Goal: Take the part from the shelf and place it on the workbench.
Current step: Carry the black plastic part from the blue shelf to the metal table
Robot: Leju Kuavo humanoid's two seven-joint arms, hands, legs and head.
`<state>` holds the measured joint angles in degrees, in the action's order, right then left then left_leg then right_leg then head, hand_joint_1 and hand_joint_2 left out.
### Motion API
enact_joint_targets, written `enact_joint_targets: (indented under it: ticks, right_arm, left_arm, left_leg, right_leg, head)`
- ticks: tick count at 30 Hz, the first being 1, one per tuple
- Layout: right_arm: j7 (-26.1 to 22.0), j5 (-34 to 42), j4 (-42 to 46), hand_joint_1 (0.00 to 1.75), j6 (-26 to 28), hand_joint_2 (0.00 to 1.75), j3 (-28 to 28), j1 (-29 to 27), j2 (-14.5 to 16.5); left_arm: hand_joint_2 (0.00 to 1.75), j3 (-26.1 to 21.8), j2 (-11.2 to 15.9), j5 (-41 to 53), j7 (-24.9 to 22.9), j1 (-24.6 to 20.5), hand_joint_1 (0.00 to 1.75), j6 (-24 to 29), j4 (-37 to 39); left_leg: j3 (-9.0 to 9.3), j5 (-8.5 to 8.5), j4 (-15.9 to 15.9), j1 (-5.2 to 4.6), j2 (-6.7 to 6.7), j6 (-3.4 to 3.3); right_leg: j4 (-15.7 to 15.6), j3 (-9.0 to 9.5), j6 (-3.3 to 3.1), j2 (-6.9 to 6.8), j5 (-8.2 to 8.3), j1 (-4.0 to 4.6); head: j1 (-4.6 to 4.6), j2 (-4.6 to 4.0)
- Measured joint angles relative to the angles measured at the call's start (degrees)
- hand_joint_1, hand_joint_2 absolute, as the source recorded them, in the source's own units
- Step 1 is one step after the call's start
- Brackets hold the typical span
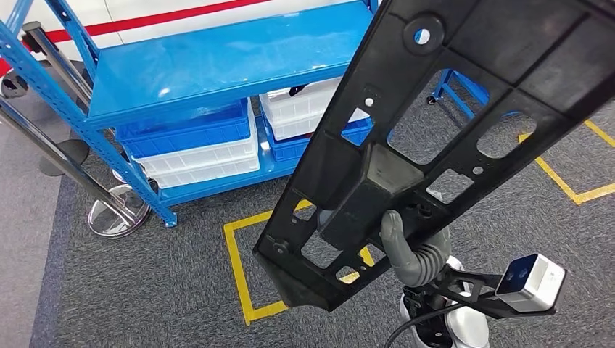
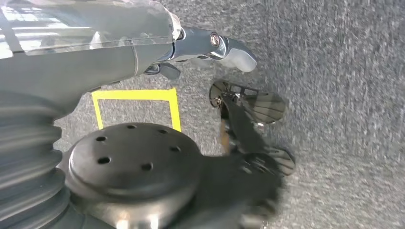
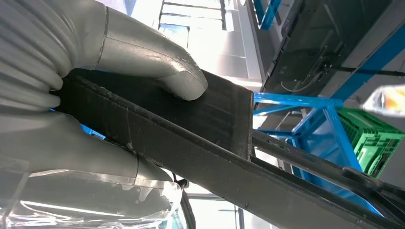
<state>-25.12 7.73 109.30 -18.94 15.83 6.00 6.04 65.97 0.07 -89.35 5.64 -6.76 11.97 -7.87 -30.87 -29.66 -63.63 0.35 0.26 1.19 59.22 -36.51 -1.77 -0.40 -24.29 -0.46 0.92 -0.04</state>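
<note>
One right robot hand (image 1: 412, 250) grips the black part (image 1: 442, 123); left robot hand is open and empty.

My right hand (image 1: 412, 250), grey with a ribbed cover at the wrist, is raised at the near right and grips the long black plastic part with cut-out holes (image 1: 435, 138). In the right wrist view its thick grey thumb (image 3: 157, 67) presses on the part's block. My left hand (image 2: 210, 50) hangs low, fingers held open, holding nothing.
</note>
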Motion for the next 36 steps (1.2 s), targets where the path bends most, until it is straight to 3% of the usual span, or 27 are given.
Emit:
enact_joint_targets:
  ticks: [2, 5, 7, 9, 10, 11, 12, 13, 14, 16, 18, 20, 22, 25, 26, 29, 30, 31, 33, 35, 36]
  right_arm:
    - [-0.1, 0.0, 0.1, 1.75, -0.1, 1.75, 0.2, 0.6, -0.1]
    - [0.0, 0.1, 0.0, 1.75, 0.5, 1.75, 0.8, 2.4, -0.3]
    - [0.0, 0.2, -0.1, 1.75, 1.1, 1.75, 1.0, 3.4, -0.4]
    - [0.3, 0.4, -0.3, 1.75, 1.5, 1.75, 1.1, 4.1, -0.6]
    - [0.4, 0.5, -0.4, 1.75, 1.6, 1.75, 1.2, 4.3, -0.7]
    - [0.7, 0.6, -0.5, 1.75, 1.8, 1.75, 1.2, 4.4, -0.7]
    - [1.0, 0.7, -0.6, 1.75, 2.0, 1.75, 1.2, 4.6, -0.8]
    - [1.2, 0.8, -0.6, 1.75, 2.2, 1.75, 1.2, 4.8, -0.8]
    - [1.4, 0.9, -0.6, 1.75, 2.3, 1.75, 1.3, 5.0, -0.8]
    - [1.4, 1.0, -0.6, 1.75, 2.4, 1.75, 1.4, 5.4, -0.8]
    - [1.4, 1.1, -0.6, 1.75, 2.4, 1.75, 1.6, 5.6, -0.9]
    - [1.3, 1.1, -0.6, 1.75, 2.4, 1.75, 1.7, 5.6, -1.0]
    - [1.3, 1.1, -0.5, 1.75, 2.5, 1.75, 1.7, 5.5, -1.0]
    - [1.3, 1.1, -0.5, 1.75, 2.5, 1.75, 1.7, 5.5, -1.0]
    - [1.3, 1.1, -0.5, 1.75, 2.4, 1.75, 1.7, 5.5, -1.0]
    - [0.8, 0.7, -0.5, 1.75, 2.3, 1.75, 1.8, 4.4, -1.1]
    - [0.6, 0.5, -0.5, 1.75, 2.3, 1.75, 1.9, 4.0, -1.1]
    - [0.3, 0.2, -0.5, 1.75, 2.3, 1.75, 1.9, 3.7, -1.1]
    - [0.0, -0.1, -0.4, 1.75, 2.3, 1.75, 1.9, 3.6, -1.2]
    - [-0.1, -0.3, -0.4, 1.75, 2.3, 1.75, 1.9, 3.4, -1.2]
    - [-0.1, -0.3, -0.3, 1.75, 2.3, 1.75, 1.9, 3.3, -1.2]
  left_arm:
    - [1.75, 0.0, 0.0, 0.0, 0.0, -0.1, 0.0, -0.1, 0.0]
    - [1.75, 0.0, 0.0, 0.0, 0.0, -0.1, 0.0, -0.3, 0.0]
    - [1.75, 0.0, -0.1, 0.0, -0.1, -0.2, 0.0, -0.3, 0.0]
    - [1.75, 0.0, -0.2, 0.0, -0.1, -0.3, 0.0, -0.3, 0.0]
    - [1.75, 0.0, -0.2, 0.0, -0.1, -0.3, 0.0, -0.2, 0.0]
    - [1.75, 0.0, -0.2, 0.0, -0.2, -0.2, 0.0, -0.2, 0.0]
    - [1.75, 0.0, -0.2, 0.0, -0.2, -0.2, 0.0, -0.1, 0.0]
    - [1.75, 0.0, -0.3, 0.0, -0.2, -0.2, 0.0, -0.1, 0.0]
    - [1.75, 0.0, -0.4, 0.0, -0.2, -0.2, 0.0, -0.1, 0.0]
    - [1.75, 0.0, -0.5, 0.0, -0.2, -0.2, 0.0, -0.1, 0.0]
    - [1.75, 0.0, -0.5, 0.0, -0.2, -0.2, 0.0, -0.1, 0.0]
    - [1.75, 0.0, -0.5, 0.0, -0.3, -0.3, 0.0, -0.1, 0.0]
    - [1.75, 0.0, -0.5, 0.0, -0.3, -0.3, 0.0, -0.1, 0.0]
    - [1.75, 0.0, -0.5, 0.0, -0.3, -0.3, 0.0, -0.1, 0.0]
    - [1.75, 0.0, -0.5, 0.0, -0.3, -0.3, 0.0, 0.0, 0.0]
    - [1.75, -0.1, -0.6, 0.0, -0.2, 0.2, 0.0, 0.0, 0.0]
    - [1.75, -0.1, -0.6, 0.0, -0.2, 0.3, 0.0, 0.0, 0.0]
    - [1.75, -0.1, -0.6, 0.0, -0.1, 0.3, 0.0, 0.0, 0.0]
    - [1.75, 0.0, -0.5, 0.0, 0.0, 0.4, 0.0, 0.0, 0.0]
    - [1.75, -0.1, -0.4, 0.0, 0.0, 0.4, 0.0, 0.0, 0.1]
    - [1.75, -0.1, -0.4, 0.0, 0.0, 0.3, 0.0, 0.0, 0.1]
  left_leg:
    - [3.63, 0.04, 6.2, -0.3, -0.07, -0.5]
    - [3.56, 0.84, 7.9, -0.43, 0.11, -1.29]
    - [2.79, 1.94, 8.4, -0.16, 0.53, -2.07]
    - [1.79, 2.61, 8.4, -0.17, 1.05, -2.6]
    - [1.3, 2.86, 8.3, -0.22, 1.37, -2.66]
    - [0.82, 3.1, 8.1, -0.26, 1.77, -2.65]
    - [0.35, 3.29, 7.9, -0.27, 2.17, -2.59]
    - [-0.07, 3.4, 7.6, -0.25, 2.6, -2.51]
    - [-0.41, 3.41, 7.2, -0.25, 3.02, -2.38]
    - [-0.89, 3.35, 6.5, -0.46, 3.8, -1.94]
    - [-1.11, 3.44, 6.2, -0.69, 4.67, -1.41]
    - [-1.23, 3.3, 5.9, -0.64, 5.19, -0.89]
    - [-1.5, 2.58, 5.4, -0.43, 4.52, -0.44]
    - [-1.7, 2.02, 5.1, -0.29, 3.7, -0.28]
    - [-2.15, 1.09, 3.8, -0.26, 3.01, -0.24]
    - [-6.16, -3.74, -7.3, -0.12, 0.44, 0.02]
    - [-6.18, -3.31, -8.2, -0.1, 0.08, -0.03]
    - [-4.61, -1.24, -5.4, -0.1, -0.44, -0.25]
    - [-0.78, 1.62, 1.9, -0.03, -2.96, -0.83]
    - [0.7, 2.02, 5.0, -0.06, -4.54, -1.11]
    - [0.82, 2.11, 5.5, -0.13, -4.16, -1.1]
  right_leg:
    - [-0.1, -0.52, 0.6, -0.03, 0.91, 0.0]
    - [-0.5, -0.99, 1.72, 0.08, 1.87, -0.14]
    - [1.9, -2.05, 2.27, 0.26, -0.9, -0.18]
    - [8.5, -4.21, 2.63, 0.3, -5.86, -0.32]
    - [12.1, -5.21, 2.8, 0.3, -7.31, -0.38]
    - [14.7, -5.7, 2.95, 0.28, -7.5, -0.42]
    - [15.4, -5.34, 3.05, 0.23, -6.53, -0.47]
    - [14.0, -3.87, 3.08, 0.04, -4.91, -0.52]
    - [10.6, -1.45, 3.05, -0.56, -3.45, -0.55]
    - [3.2, 3.35, 2.61, -2.47, -3.0, -0.06]
    - [0.0, 4.86, 1.89, -3.13, -3.89, 0.46]
    - [-0.6, 4.5, 1.06, -2.07, -3.6, 0.29]
    - [-0.9, 4.36, 0.39, -1.37, -3.19, 0.06]
    - [-1.0, 4.34, 0.17, -1.2, -3.04, 0.01]
    - [-1.0, 4.24, 0.02, -1.01, -2.95, 0.0]
    - [-0.7, 3.35, -0.54, 1.34, -2.33, 0.1]
    - [-0.5, 3.09, -0.56, 2.38, -2.18, 0.15]
    - [-0.4, 2.97, -0.5, 3.3, -2.11, 0.16]
    - [-0.1, 2.76, -0.23, 4.63, -1.95, 0.12]
    - [-0.1, 2.28, 0.49, 5.82, -1.49, -0.12]
    - [-0.1, 2.0, 0.97, 6.45, -1.18, -0.24]
  head:
    - [-0.03, 0.0]
    - [-0.06, 0.0]
    - [-0.13, 0.0]
    - [-0.16, 0.0]
    - [-0.16, 0.0]
    - [-0.17, 0.0]
    - [-0.17, 0.0]
    - [-0.17, 0.0]
    - [-0.17, 0.0]
    - [-0.15, 0.0]
    - [-0.13, 0.0]
    - [-0.12, 0.0]
    - [-0.12, 0.0]
    - [-0.11, 0.0]
    - [-0.1, 0.0]
    - [-0.07, 0.0]
    - [-0.07, 0.0]
    - [-0.07, 0.0]
    - [-0.1, 0.0]
    - [-0.01, 0.0]
    - [0.06, 0.0]
